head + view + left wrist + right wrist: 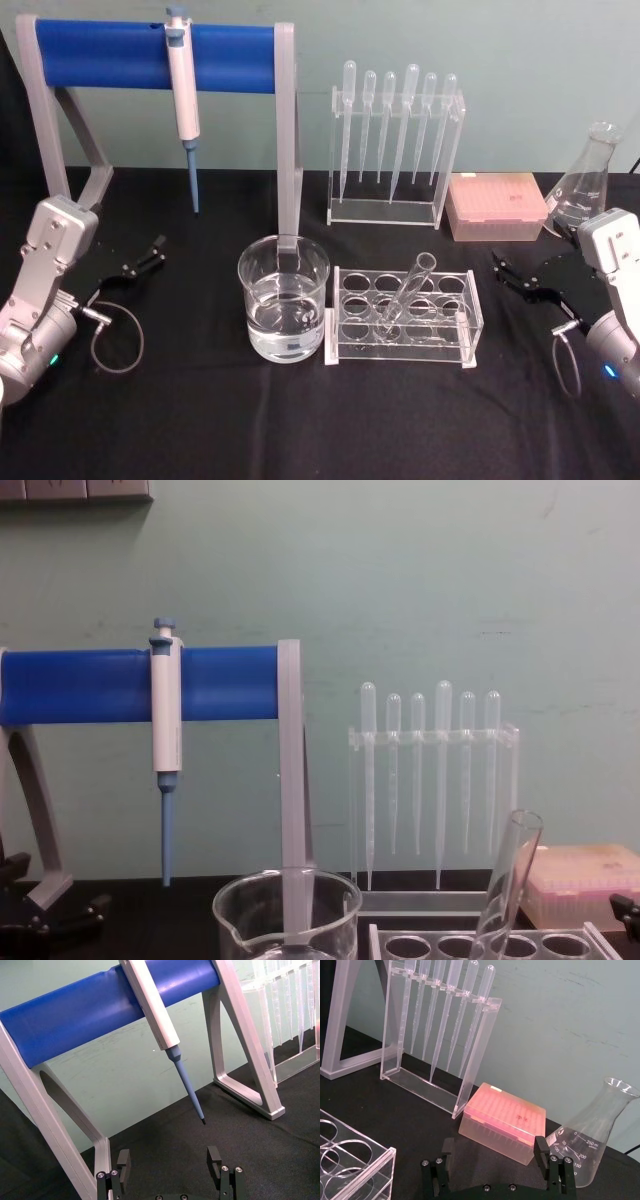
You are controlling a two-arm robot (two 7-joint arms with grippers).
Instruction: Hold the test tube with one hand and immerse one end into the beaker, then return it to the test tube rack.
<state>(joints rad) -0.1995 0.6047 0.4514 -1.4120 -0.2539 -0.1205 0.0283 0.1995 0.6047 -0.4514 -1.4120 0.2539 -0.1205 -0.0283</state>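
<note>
The test tube leans tilted in a clear rack at the table's middle, its rim up and to the right; the chest view shows the test tube too. Just left of the rack stands the beaker, partly filled with clear liquid, and the chest view catches the beaker with its spout. My left gripper rests open at the left, well away from both. My right gripper is open at the right, a short way from the rack. Each wrist view shows its own gripper, left and right, holding nothing.
A blue-barred stand with a hanging micropipette is at the back left. Behind the rack stand plastic pipettes in a clear holder. A pink tip box and a conical flask sit at the back right.
</note>
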